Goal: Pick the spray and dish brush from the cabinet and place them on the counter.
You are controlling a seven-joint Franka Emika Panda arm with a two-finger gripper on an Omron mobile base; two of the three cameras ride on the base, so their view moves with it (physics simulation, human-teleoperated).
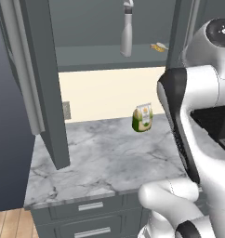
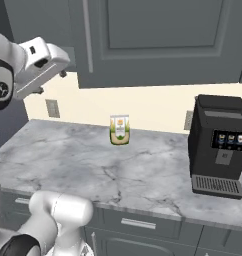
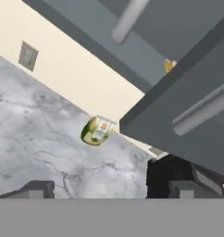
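Observation:
The cabinet (image 1: 100, 58) stands open, and the pale spray (image 1: 127, 32) stands upright on its grey shelf. The dish brush (image 1: 158, 46) lies on the same shelf to the spray's right, with only its yellowish head end showing. In the hand view the spray (image 3: 130, 18) and the brush head (image 3: 168, 65) sit high up, only the brush partly behind the edge of a cabinet door (image 3: 192, 111). My gripper (image 3: 111, 190) is open, its tips wide apart with nothing between them. It hangs over the marble counter (image 1: 100, 158), below and apart from the shelf. The hand (image 2: 45, 62) shows at upper left in the right base view.
A green-and-cream pouch (image 1: 142, 117) stands on the counter near the back wall. A black coffee machine (image 2: 218, 145) occupies the counter's right side. The open left door (image 1: 44, 83) juts out over the counter. A wall outlet (image 2: 52, 107) sits low on the cream wall.

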